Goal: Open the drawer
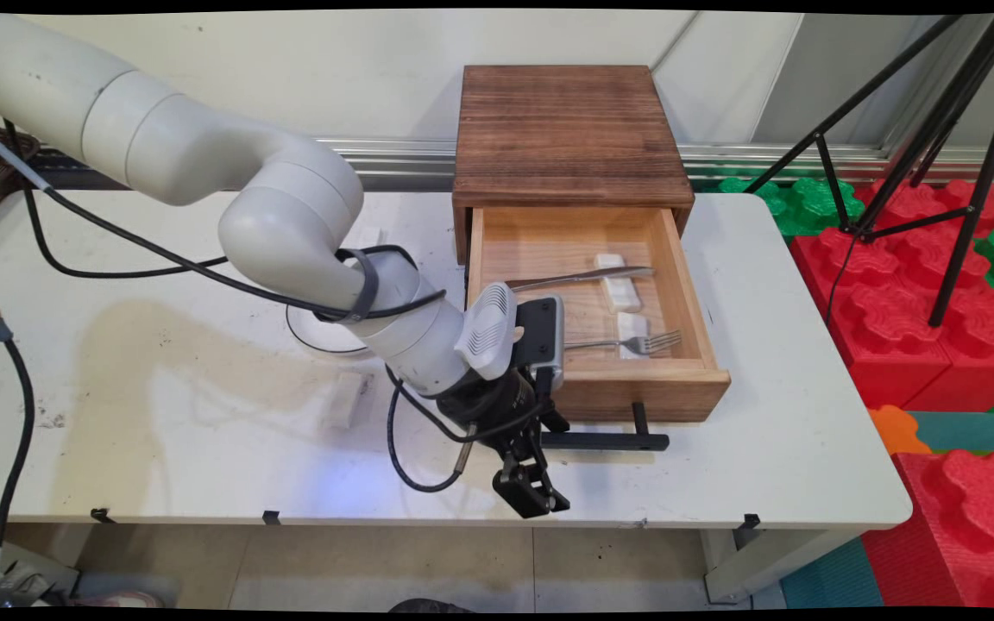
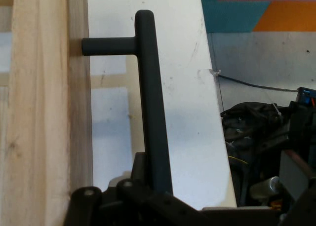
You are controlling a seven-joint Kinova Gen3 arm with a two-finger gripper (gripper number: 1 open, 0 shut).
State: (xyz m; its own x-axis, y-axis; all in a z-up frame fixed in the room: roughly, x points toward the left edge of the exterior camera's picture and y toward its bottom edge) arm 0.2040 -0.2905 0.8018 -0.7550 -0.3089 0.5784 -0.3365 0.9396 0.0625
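My gripper (image 1: 536,496) hangs over the table's front edge, just left of and below the black bar handle (image 1: 605,442) of an open wooden drawer (image 1: 635,392). In the hand view the handle (image 2: 150,102) runs up the picture from my gripper's black linkage (image 2: 143,206), with the drawer's pale wooden front (image 2: 39,117) on the left. The handle's lower end disappears behind the linkage. Inside the drawer lie a knife (image 1: 579,278), a fork (image 1: 635,343) and white rests (image 1: 620,291).
The brown wooden cabinet (image 1: 568,129) holding the drawer stands at the table's back. A white block (image 1: 346,399) lies on the table left of my arm, near a white plate (image 1: 316,332) partly hidden by the arm. Tripod legs (image 1: 920,112) and red foam blocks (image 1: 920,285) stand at the right.
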